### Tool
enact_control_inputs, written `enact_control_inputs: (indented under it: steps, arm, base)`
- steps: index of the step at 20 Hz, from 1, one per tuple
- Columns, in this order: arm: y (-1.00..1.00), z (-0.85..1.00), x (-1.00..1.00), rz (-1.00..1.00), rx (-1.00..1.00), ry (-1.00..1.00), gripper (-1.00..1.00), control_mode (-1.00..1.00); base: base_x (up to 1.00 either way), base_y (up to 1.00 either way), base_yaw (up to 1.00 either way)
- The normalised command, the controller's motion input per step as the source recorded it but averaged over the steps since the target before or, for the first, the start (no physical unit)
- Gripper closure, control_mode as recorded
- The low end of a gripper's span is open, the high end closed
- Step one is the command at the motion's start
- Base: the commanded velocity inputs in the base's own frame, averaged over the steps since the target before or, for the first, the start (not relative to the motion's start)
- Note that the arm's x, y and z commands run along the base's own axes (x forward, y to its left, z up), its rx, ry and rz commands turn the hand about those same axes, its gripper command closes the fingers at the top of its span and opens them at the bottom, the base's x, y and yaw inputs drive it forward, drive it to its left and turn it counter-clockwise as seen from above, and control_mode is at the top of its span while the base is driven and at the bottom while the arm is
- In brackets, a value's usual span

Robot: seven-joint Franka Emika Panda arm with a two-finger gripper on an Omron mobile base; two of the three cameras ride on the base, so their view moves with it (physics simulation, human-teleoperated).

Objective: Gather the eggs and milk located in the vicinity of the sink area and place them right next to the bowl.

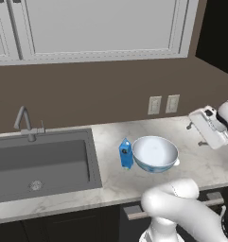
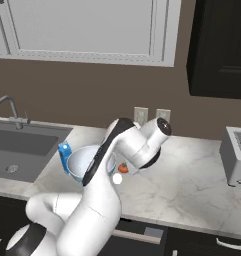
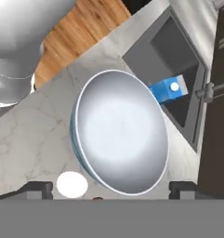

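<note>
Jaws stood wide apart on the gripper, gripping nothing; egg lay at the bowl's seven o'clock rim, milk at one o'clock.

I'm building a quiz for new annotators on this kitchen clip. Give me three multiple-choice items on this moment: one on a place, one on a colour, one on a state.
1. Where does the milk stand?
A. in the sink
B. on the counter between the sink and the bowl
C. by the toaster

2. What colour is the milk carton's body?
A. blue
B. red
C. green

3. How do the jaws of the gripper stand?
A. shut on the bowl
B. shut on the egg
C. open, holding nothing

Answers:
1 B: the left base view shows the carton upright on the marble right beside the bowl, on its sink side.
2 A: it is blue in all three views.
3 C: in the hand view the two fingertips stand wide apart above the bowl, with the egg lying on the counter beside it.
</note>
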Motion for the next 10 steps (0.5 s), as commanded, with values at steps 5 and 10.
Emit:
enact_control_inputs:
  steps: [5, 10]
  arm:
    - [-0.3, 0.48, -0.68, 0.0, 0.0, -0.16, -1.0, -1.0]
    - [-0.44, 0.42, -0.69, 0.0, 0.01, -0.16, -1.0, -1.0]
  base:
    - [0.0, 0.0, 0.0]
    - [0.0, 0.0, 0.0]
